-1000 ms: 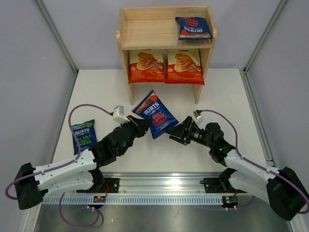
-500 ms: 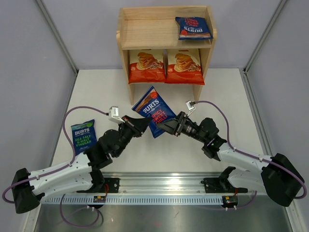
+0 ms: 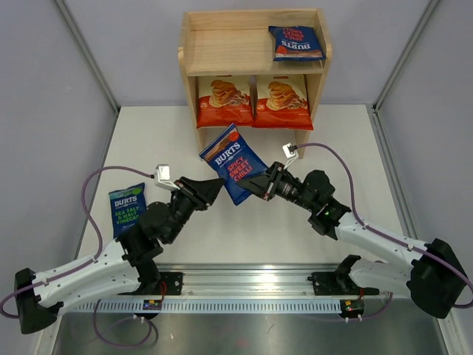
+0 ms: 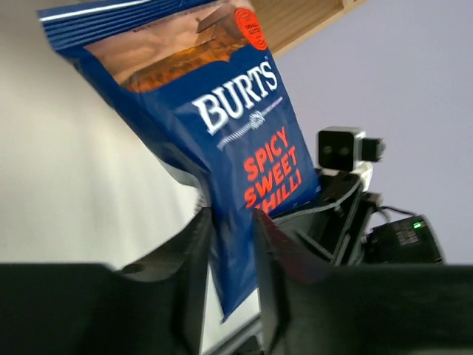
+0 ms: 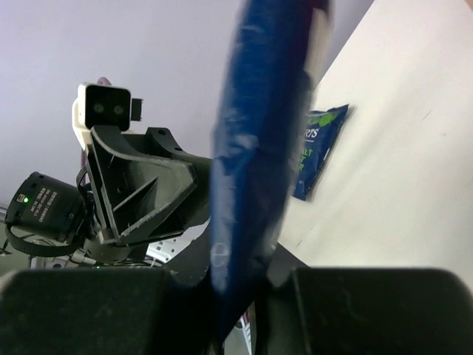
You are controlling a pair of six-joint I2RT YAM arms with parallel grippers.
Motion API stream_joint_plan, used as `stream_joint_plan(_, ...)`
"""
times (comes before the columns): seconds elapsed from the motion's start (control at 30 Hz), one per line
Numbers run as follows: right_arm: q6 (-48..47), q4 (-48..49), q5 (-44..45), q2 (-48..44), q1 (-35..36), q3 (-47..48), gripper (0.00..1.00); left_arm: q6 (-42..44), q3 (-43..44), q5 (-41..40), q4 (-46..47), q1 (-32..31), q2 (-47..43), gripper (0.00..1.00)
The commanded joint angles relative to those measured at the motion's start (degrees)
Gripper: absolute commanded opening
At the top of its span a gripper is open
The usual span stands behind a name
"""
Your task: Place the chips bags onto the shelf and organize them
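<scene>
A dark blue Burts chips bag (image 3: 233, 163) (image 4: 244, 148) (image 5: 259, 148) hangs tilted above the table between both arms. My right gripper (image 3: 255, 183) (image 5: 236, 270) is shut on its lower right edge. My left gripper (image 3: 219, 185) (image 4: 228, 218) straddles the lower left edge with its jaws slightly apart. The wooden shelf (image 3: 222, 44) (image 4: 303, 18) stands at the back. Another dark blue bag (image 3: 295, 42) lies on its top right. Two cream-and-red bags (image 3: 224, 101) (image 3: 281, 101) fill the lower tier. A blue-green bag (image 3: 127, 208) (image 5: 319, 148) lies flat at the left.
A metal rail (image 3: 244, 285) carrying both arm bases runs along the near edge. Grey walls close in the table on the left, right and back. Purple cables (image 3: 96, 181) loop from each wrist.
The right gripper moved in from open and closed on the dark blue bag. The left gripper's jaws loosened. Both arms moved up, and the bag rose slightly toward the shelf.
</scene>
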Motion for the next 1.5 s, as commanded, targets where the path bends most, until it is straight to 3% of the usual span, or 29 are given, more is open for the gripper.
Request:
stream_joint_plan(0.0,-4.3,-4.5,2.2,-1.7,0.2,6.2,0.08,3.3,1.0,-4.5,-3.0,-0.2,-4.1,0.36)
stream_joint_plan(0.23,-8.1,-14.9,3.1,-1.0,0.2,15.9,0.09,6.8,4.2,-13.1,-19.7,-0.1,-9.9,0.61)
stream_joint_plan(0.37,-9.6,-23.6,4.5,0.5,0.2,24.7,0.09,8.5,8.1,-16.5,-31.2,0.1,-8.4,0.73)
stream_joint_plan(0.5,-10.4,-31.2,5.2,5.6,-0.4,39.9,0.10,9.3,10.9,-14.9,-40.1,1.0,-5.4,0.84)
stream_joint_plan(0.7,-5.2,-38.9,5.6,16.8,-3.8,60.8,0.09,10.7,11.7,-9.4,-43.1,2.4,-2.4,0.98)
stream_joint_plan(1.07,7.8,-46.0,17.2,37.2,-8.8,91.0,0.09,11.7,10.9,-5.8,-46.2,2.5,-7.9,0.99)
stream_joint_plan(1.27,12.8,-46.1,24.8,47.1,-10.1,99.5,0.10,11.5,9.3,-4.0,-47.6,2.5,-11.7,0.99)
stream_joint_plan(1.47,17.4,-49.7,31.4,51.4,-10.9,103.9,0.11,11.2,8.4,-3.1,-49.6,2.5,-14.8,0.99)
